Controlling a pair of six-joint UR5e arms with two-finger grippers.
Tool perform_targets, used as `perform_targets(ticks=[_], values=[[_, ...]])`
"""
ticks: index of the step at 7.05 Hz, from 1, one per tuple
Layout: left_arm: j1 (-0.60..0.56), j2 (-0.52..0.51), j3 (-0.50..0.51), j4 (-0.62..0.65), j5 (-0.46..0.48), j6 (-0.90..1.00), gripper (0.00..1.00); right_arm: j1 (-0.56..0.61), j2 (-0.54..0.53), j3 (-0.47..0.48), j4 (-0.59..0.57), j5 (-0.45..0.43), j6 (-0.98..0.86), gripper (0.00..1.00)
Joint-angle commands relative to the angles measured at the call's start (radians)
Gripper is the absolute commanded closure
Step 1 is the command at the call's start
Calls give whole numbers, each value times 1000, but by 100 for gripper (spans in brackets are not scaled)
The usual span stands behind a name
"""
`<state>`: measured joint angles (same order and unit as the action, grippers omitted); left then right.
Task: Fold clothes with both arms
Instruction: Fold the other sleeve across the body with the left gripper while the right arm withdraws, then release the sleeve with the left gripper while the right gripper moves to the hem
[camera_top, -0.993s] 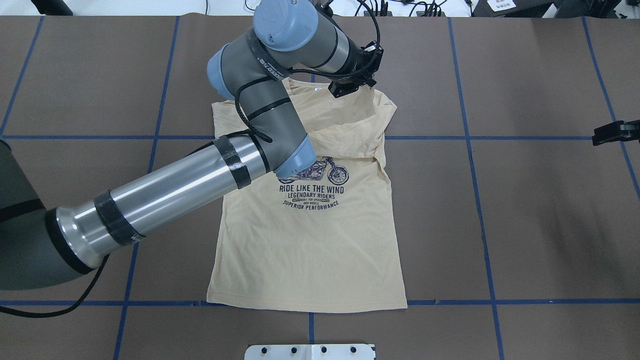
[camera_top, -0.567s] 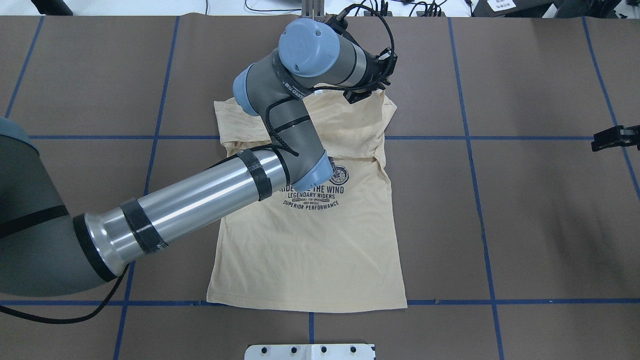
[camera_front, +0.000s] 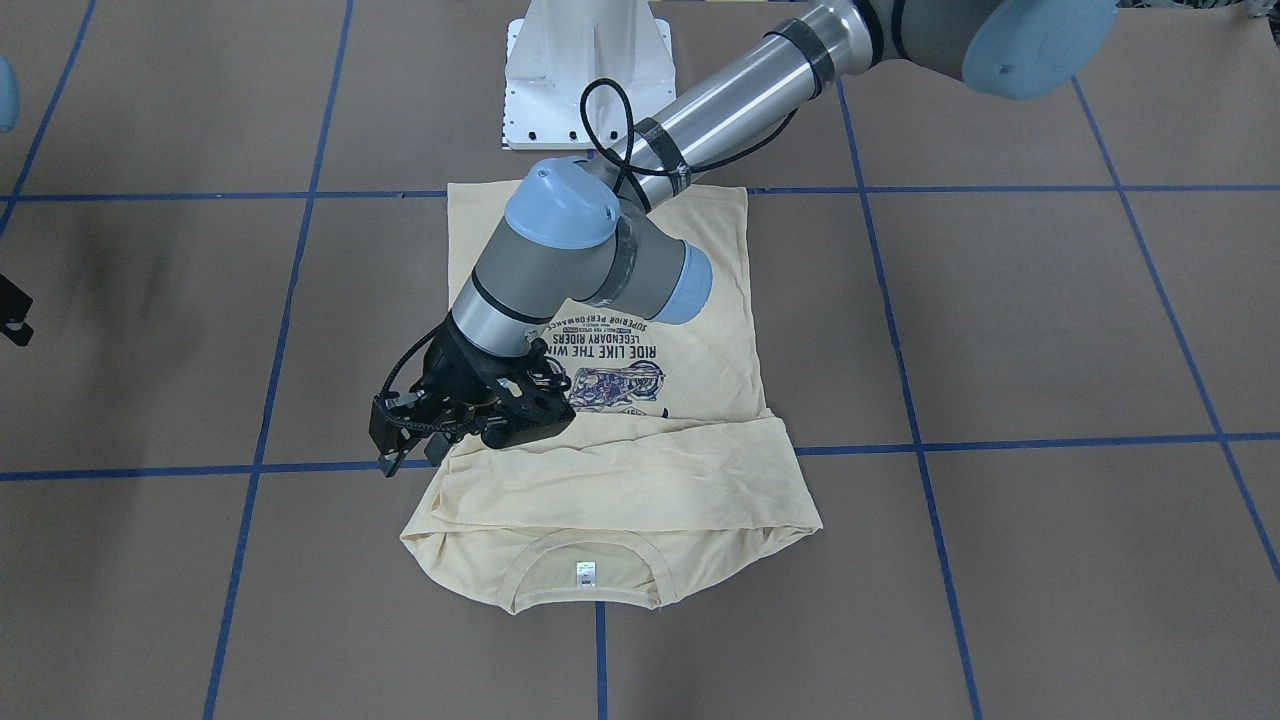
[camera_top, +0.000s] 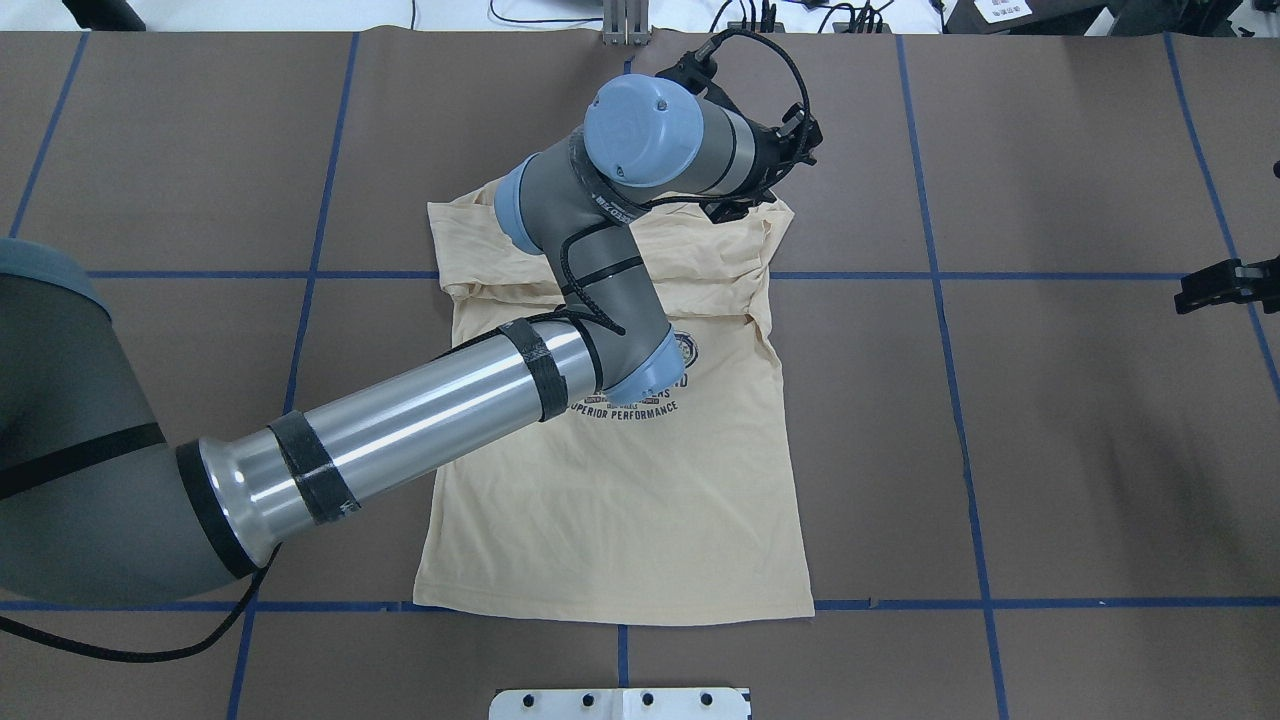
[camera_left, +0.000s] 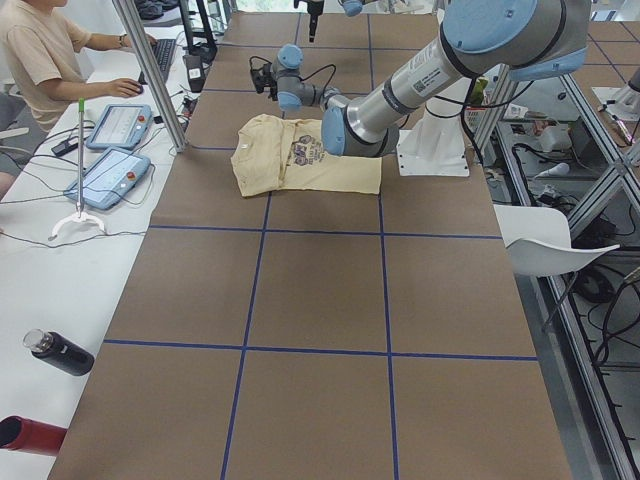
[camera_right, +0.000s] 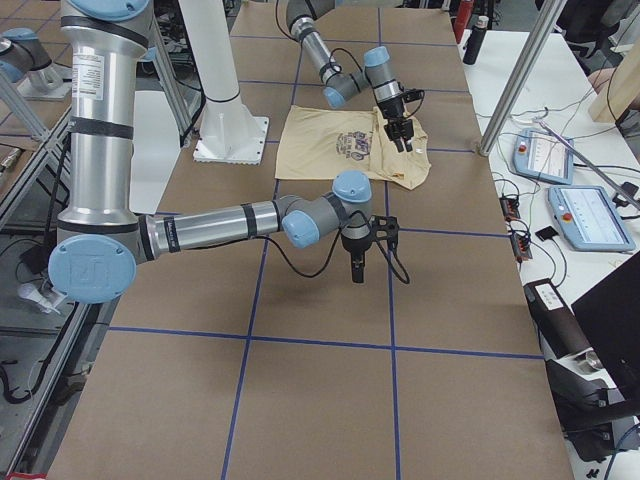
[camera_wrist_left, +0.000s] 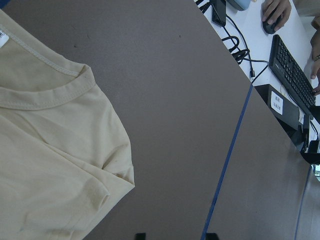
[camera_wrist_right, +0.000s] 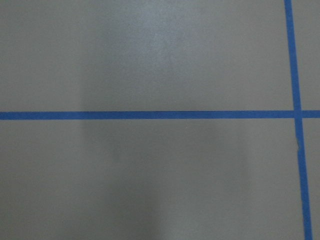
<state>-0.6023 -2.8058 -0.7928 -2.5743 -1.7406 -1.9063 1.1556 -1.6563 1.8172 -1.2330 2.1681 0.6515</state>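
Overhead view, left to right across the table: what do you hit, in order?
left arm's elbow joint → T-shirt → right gripper. The left gripper sits over the T-shirt's far right corner, so it is left out.
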Motion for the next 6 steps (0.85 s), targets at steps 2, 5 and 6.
perform_targets(ticks=[2,5,6], values=[[-8,197,-341,107,-159,9,17,-202,12,25,341,-1,576,0],[-24,539,-822,352,-180,191,19,-572,-22,155,386,-392,1027,0],[-27,649,-942,374,-178,207,18,-676,-34,196,385,-490,1162,0]])
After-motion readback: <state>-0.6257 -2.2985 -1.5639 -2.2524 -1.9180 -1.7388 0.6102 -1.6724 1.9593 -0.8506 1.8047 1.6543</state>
